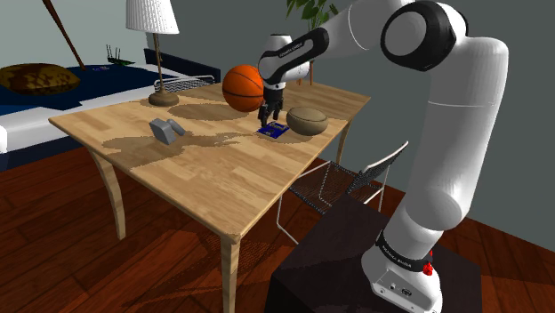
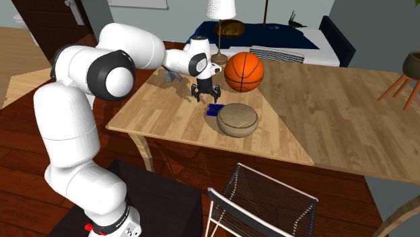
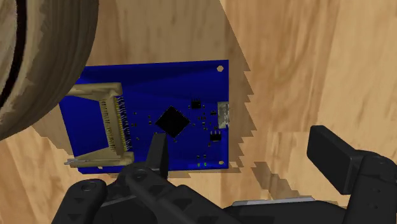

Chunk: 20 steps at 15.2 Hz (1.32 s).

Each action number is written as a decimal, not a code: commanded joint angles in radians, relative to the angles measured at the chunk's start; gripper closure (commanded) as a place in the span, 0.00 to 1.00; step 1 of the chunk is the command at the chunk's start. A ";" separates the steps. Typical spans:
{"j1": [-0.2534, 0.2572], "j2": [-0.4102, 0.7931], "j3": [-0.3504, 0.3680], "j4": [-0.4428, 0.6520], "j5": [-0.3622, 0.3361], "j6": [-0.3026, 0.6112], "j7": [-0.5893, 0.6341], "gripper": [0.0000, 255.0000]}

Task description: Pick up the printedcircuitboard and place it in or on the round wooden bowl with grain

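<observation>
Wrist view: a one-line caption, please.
Open pincer poised over the blue circuit board lying flat on the wooden table, beside the bowl.

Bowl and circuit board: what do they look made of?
Bowl: looks like wood, matte tan-brown, darker grain bands on its wall. Circuit board: flat blue sheet, probably PCB laminate, judging by the black chip and tan edge connector; substrate itself can't be told.

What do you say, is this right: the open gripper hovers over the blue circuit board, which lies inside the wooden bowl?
One thing is wrong: the blue circuit board lies on the table beside the wooden bowl, not inside it; the wrist view shows this. The open gripper does hover over it.
</observation>
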 commanded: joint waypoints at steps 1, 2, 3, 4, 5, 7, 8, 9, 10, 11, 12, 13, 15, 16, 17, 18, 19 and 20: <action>-0.002 0.026 0.001 0.000 0.002 0.025 -0.004 0.00; -0.003 0.033 0.001 -0.004 0.003 0.036 -0.004 0.00; -0.004 0.040 0.001 -0.008 0.004 0.047 -0.005 0.00; -0.005 0.047 0.001 -0.012 0.005 0.058 -0.006 0.00; -0.005 0.055 0.001 -0.015 0.006 0.069 -0.006 0.00; -0.007 0.067 0.001 -0.020 0.008 0.087 -0.007 0.00; -0.007 0.067 0.002 -0.020 0.008 0.087 -0.007 0.00; -0.007 0.067 0.002 -0.020 0.008 0.087 -0.007 0.00; -0.007 0.067 0.002 -0.020 0.008 0.087 -0.007 0.00; -0.007 0.067 0.002 -0.020 0.008 0.087 -0.007 0.00; -0.007 0.067 0.002 -0.020 0.008 0.087 -0.007 0.00; -0.007 0.067 0.002 -0.020 0.008 0.087 -0.007 0.00; -0.007 0.067 0.002 -0.020 0.008 0.087 -0.007 1.00; -0.007 0.067 0.002 -0.020 0.008 0.087 -0.007 1.00; -0.007 0.067 0.002 -0.020 0.008 0.087 -0.007 1.00; -0.007 0.067 0.002 -0.020 0.008 0.087 -0.007 1.00; -0.007 0.067 0.002 -0.020 0.008 0.086 -0.007 1.00; -0.007 0.067 0.001 -0.020 0.008 0.086 -0.007 1.00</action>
